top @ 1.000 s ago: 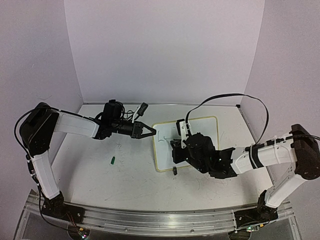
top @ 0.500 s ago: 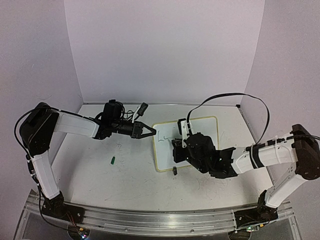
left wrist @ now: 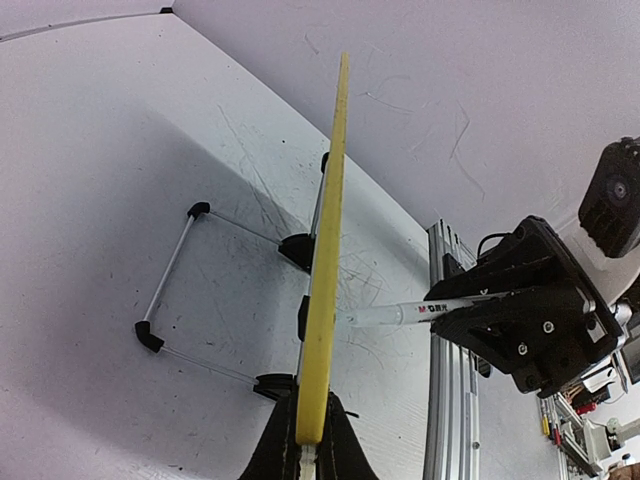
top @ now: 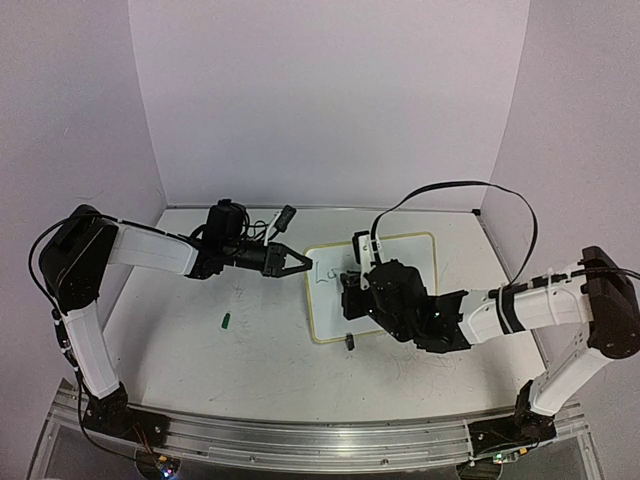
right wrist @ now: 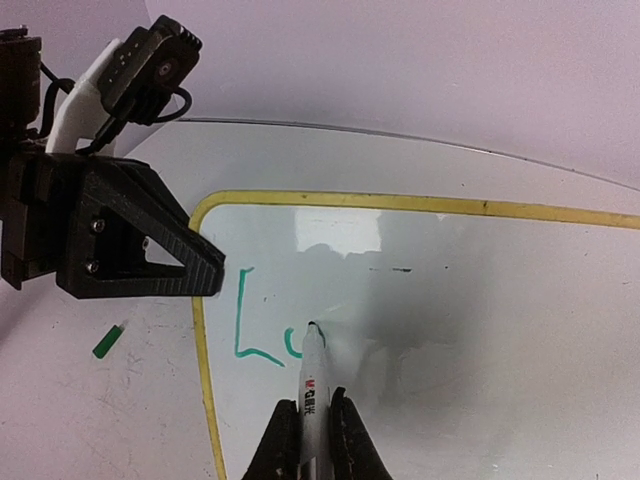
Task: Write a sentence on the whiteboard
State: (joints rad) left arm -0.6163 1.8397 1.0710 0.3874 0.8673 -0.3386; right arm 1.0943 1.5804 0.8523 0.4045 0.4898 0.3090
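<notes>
Right gripper: its two fingers are pressed onto a marker and pinch it tight.
Marker tip: it touches the whiteboard, right next to the green writing.
Left gripper: it pinches the left edge of the whiteboard, with one finger on each side of the thin yellow frame.
Whiteboard place: it sits in the middle of the table, a bit to the right, between the two arms. In the left wrist view you see it from the side, with thin wire legs that have black ends.
Writing on the board: a big green "L" and then a small green curve, the start of a second letter.
Words on the marker: there is red and black print on the white barrel, but it is too small to read.
Green cap: it lies on the table, well apart from the board, on the left side.
What changed: the right gripper has slid a little over the board, and its black cable loop moved with it.
What stayed: the left arm, the board and the green cap are in the same spots as before.
</notes>
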